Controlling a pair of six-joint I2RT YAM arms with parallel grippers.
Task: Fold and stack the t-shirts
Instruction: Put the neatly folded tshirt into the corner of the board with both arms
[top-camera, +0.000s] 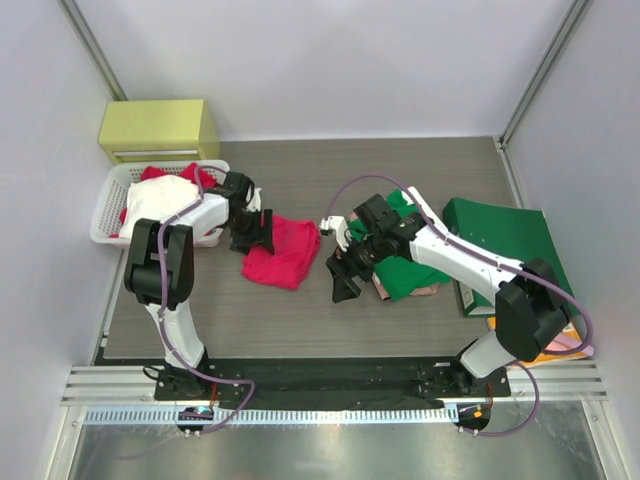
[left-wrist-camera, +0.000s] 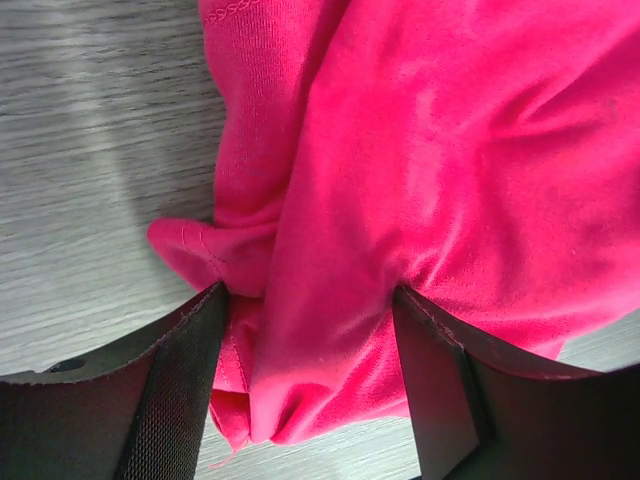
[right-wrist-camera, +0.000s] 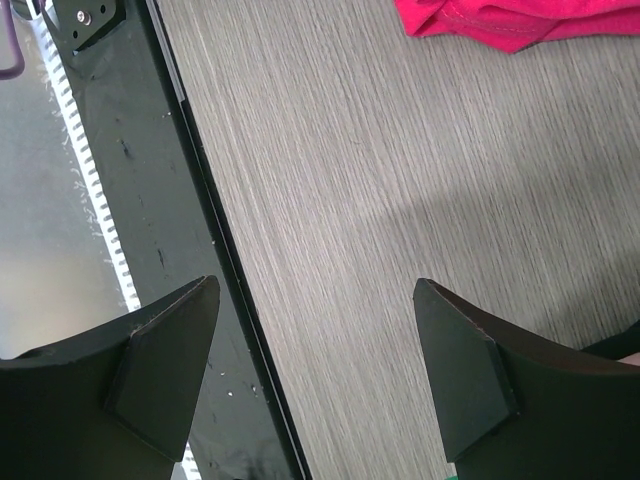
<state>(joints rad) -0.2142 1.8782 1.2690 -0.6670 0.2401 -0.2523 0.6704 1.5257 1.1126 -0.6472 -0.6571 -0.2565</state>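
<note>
Parted jaws hang over the wood-grain table (right-wrist-camera: 330, 200), pinkish-red t-shirt (right-wrist-camera: 510, 20) at the top edge.

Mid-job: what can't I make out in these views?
Left wrist view: red t-shirt fills the left claw; gripped or loose, unclear.
Top view: right arm covers part of the green t-shirt; the beige one beneath barely shows.
Top view: left arm overlaps the basket, hiding some contents.

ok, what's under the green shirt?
A pale beige-pink cloth peeks out from under the near edge of the green t-shirt. How far it runs underneath, and whether anything else lies there, is hidden by the green one and the right arm crossing above it.
</note>
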